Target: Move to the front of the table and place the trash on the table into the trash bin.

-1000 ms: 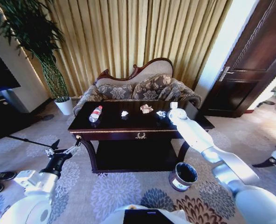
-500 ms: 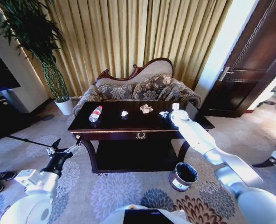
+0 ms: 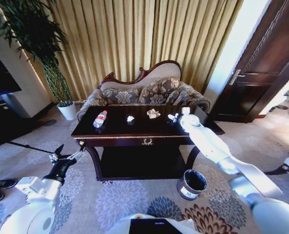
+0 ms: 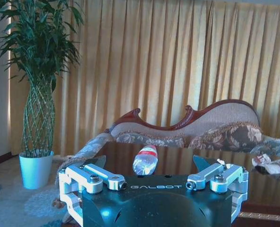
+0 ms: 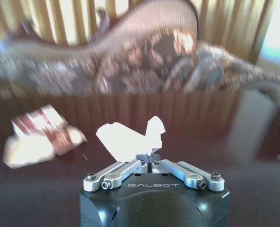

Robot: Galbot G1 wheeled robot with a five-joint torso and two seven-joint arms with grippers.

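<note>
My right end effector is clamped on a crumpled white paper, held above the counter; my left end effector waits apart, higher up.

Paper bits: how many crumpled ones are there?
3. A small white piece lies mid-table, a reddish-white wrapper right of it, and a white scrap is pinched in the right end effector above the table.

Dark glossy wooden table with gold trim at frame centre; clear plastic bottle, red cap, red-white label; white crumpled paper; grey floral-medallion carpet below.
</note>
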